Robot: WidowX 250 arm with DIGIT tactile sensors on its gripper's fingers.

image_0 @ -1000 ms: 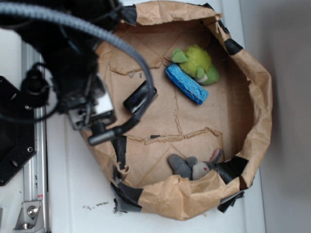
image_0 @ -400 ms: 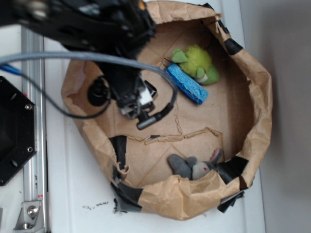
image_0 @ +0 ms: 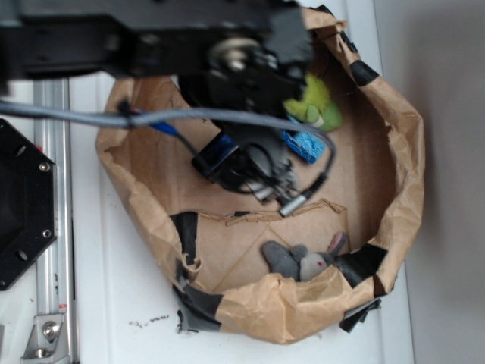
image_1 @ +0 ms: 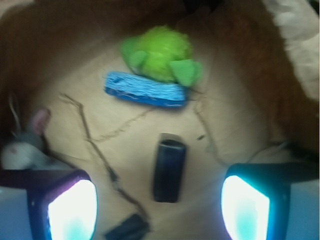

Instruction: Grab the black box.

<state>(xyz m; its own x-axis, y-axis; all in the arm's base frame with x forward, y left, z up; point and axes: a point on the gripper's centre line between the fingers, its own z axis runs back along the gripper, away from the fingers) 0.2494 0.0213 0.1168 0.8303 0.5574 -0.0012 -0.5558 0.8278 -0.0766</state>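
Note:
In the wrist view the black box (image_1: 169, 170) lies lengthwise on the brown paper floor, a glossy dark block. It sits centred between and just ahead of my gripper (image_1: 159, 210). The gripper is open, its two glowing fingertips (image_1: 70, 210) wide apart on either side and nothing between them. They are clear of the box. In the exterior view the arm (image_0: 250, 163) hangs over the middle of the bag and hides part of the box.
A blue ridged sponge (image_1: 145, 90) and a green plush toy (image_1: 160, 55) lie beyond the box. A grey mouse toy (image_1: 22, 145) lies at the left, by the bag's front wall (image_0: 303, 262). A black tape patch (image_1: 127, 227) is near the left finger. Crumpled paper walls (image_0: 402, 152) ring the floor.
The arm has swung right, from the bag's left rim to over its middle. It now covers part of the black box in the exterior view.

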